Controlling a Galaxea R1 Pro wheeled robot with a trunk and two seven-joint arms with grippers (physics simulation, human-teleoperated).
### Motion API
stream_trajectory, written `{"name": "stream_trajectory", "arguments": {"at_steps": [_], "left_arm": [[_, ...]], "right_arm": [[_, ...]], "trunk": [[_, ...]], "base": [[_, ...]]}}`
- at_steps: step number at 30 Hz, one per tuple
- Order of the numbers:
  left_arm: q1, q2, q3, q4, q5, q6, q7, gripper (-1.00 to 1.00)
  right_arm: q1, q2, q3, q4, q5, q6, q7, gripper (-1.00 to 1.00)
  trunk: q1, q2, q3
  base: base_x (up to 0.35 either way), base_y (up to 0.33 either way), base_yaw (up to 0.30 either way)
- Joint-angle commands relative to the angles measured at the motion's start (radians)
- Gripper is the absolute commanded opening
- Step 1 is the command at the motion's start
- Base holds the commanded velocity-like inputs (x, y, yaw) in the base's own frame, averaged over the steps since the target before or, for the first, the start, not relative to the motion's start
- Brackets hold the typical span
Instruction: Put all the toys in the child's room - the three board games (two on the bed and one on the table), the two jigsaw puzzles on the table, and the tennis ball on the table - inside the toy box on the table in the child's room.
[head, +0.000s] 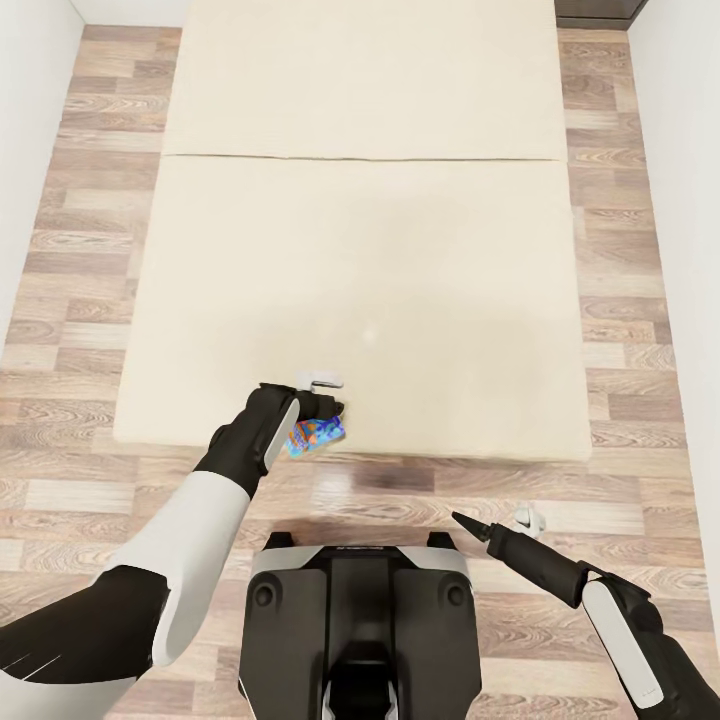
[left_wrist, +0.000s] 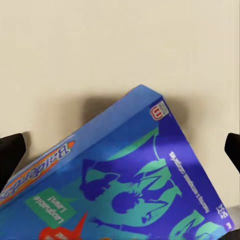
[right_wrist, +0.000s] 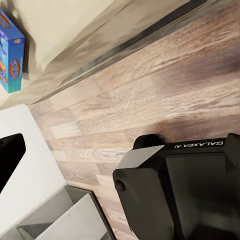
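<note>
Open, it seems, the left gripper (head: 322, 412) is over a blue board game (left_wrist: 135, 190) at the bed's (head: 400, 300) near edge. Lifting it level would be best. Whether the idling right gripper (head: 470, 525) is parted, I cannot tell.

One board game (head: 318, 434), one bed (head: 360, 250), and two grippers, left gripper (head: 322, 398) and right gripper (head: 490, 525).
</note>
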Motion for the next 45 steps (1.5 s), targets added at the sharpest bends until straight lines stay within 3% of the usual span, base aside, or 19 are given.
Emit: {"name": "stream_trajectory", "arguments": {"at_steps": [1,45], "left_arm": [[0.000,0.000,0.000,-0.001,-0.001,0.005,-0.003,1.00],[0.000,0.000,0.000,-0.001,-0.001,0.005,-0.002,1.00]], "right_arm": [[0.000,0.000,-0.001,0.000,-0.005,0.008,0.001,1.00],[0.000,0.000,-0.001,0.000,-0.005,0.005,0.002,1.00]], "trunk": [[0.000,-0.002,-0.001],[0.000,-0.002,-0.001]], "base": [[-0.075,0.000,0.000],[-0.041,0.000,0.000]]}}
